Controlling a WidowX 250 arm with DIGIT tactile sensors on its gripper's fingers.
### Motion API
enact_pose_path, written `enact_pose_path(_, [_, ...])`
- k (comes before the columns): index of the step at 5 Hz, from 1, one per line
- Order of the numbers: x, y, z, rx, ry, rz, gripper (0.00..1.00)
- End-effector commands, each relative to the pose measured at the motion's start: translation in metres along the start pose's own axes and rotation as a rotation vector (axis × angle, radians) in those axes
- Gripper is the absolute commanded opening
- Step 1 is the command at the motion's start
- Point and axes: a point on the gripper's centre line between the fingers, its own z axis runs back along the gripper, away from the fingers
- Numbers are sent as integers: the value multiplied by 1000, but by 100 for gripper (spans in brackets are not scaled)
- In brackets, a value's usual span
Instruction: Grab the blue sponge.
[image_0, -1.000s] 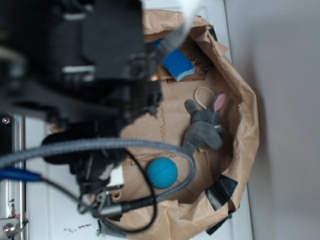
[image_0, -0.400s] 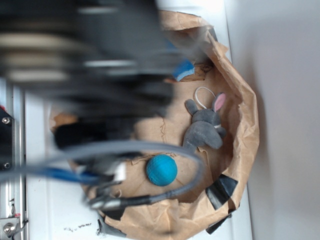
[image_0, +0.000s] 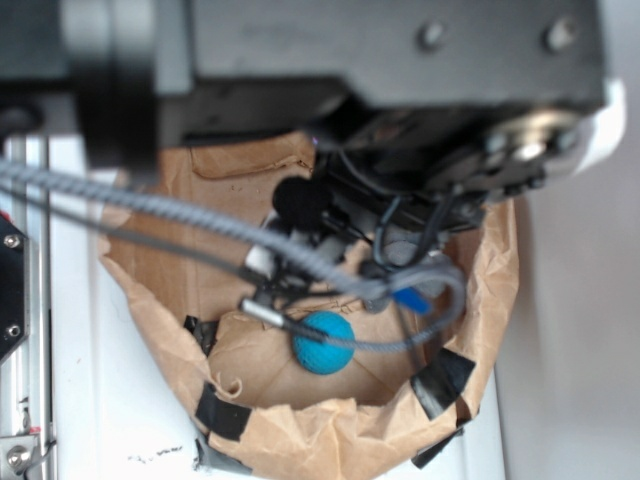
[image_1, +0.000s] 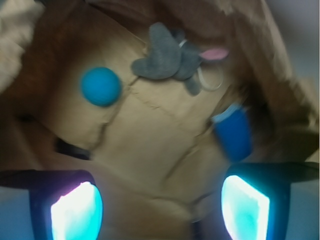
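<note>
Above the paper-lined basket, I'm holding the gripper wide open and empty; I'm judging it needs shifting toward the blue sponge, avoiding the ball.

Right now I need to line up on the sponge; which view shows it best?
The wrist view: the sponge lies in plain sight on the brown paper, just beyond the right fingertip. In the exterior view the arm hides it completely.
</note>
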Motion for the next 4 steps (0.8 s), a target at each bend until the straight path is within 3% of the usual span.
enact_pose_path(1, [15, 23, -39, 47, -102, -333, 100])
enact_pose_path(4, [13, 17, -43, 22, -106, -317, 100])
